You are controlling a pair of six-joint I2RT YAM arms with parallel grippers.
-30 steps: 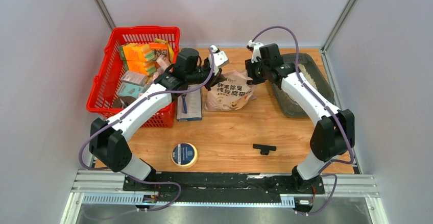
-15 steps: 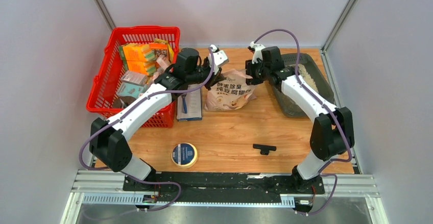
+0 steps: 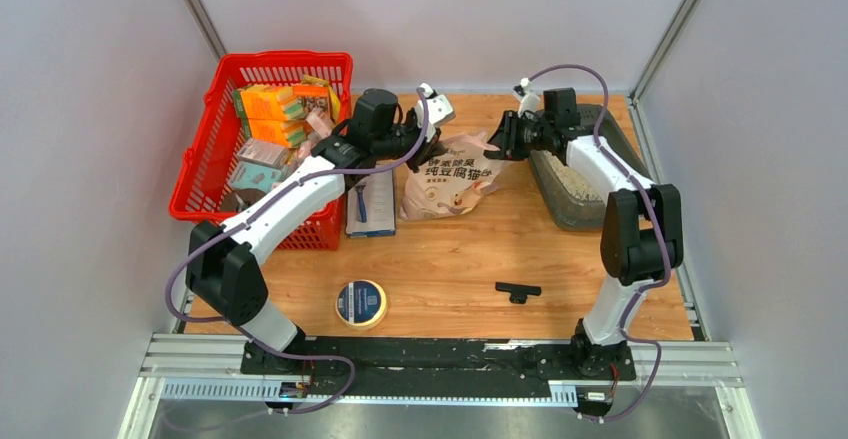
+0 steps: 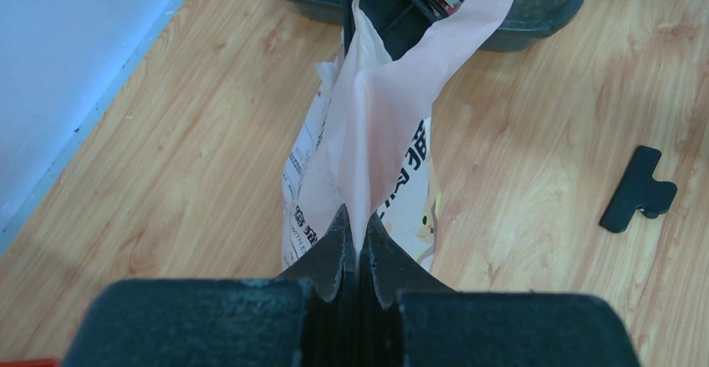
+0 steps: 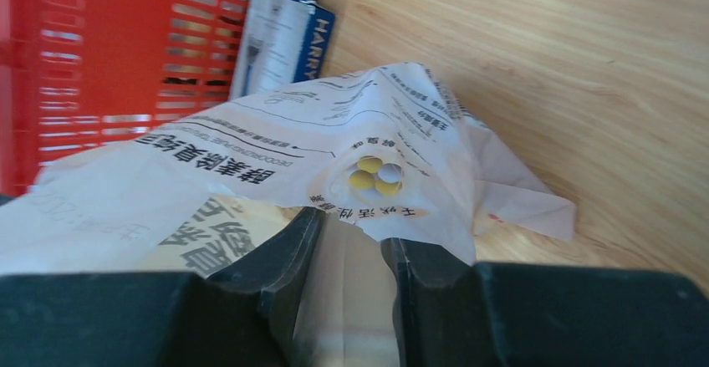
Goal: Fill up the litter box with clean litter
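The pale pink printed litter bag (image 3: 448,174) stands on the wooden table between my arms. My left gripper (image 3: 428,145) is shut on the bag's upper left edge; in the left wrist view (image 4: 357,229) the pink film is pinched between the jaws. My right gripper (image 3: 503,145) grips the bag's upper right corner, with a fold of the bag (image 5: 251,158) between its jaws (image 5: 351,229). The dark grey litter box (image 3: 610,124) lies just right of the bag, with beige litter (image 3: 572,177) inside it. The box's rim also shows in the left wrist view (image 4: 543,16).
A red mesh basket (image 3: 205,174) full of boxes stands at the left, also in the right wrist view (image 5: 100,66). A blue box (image 3: 370,204) lies beside it. A tape roll (image 3: 361,302) and a black clip (image 3: 517,291) lie nearer the front.
My right arm has turned its gripper. The bag's right corner is now stretched toward it. My left gripper has shifted slightly right with the bag.
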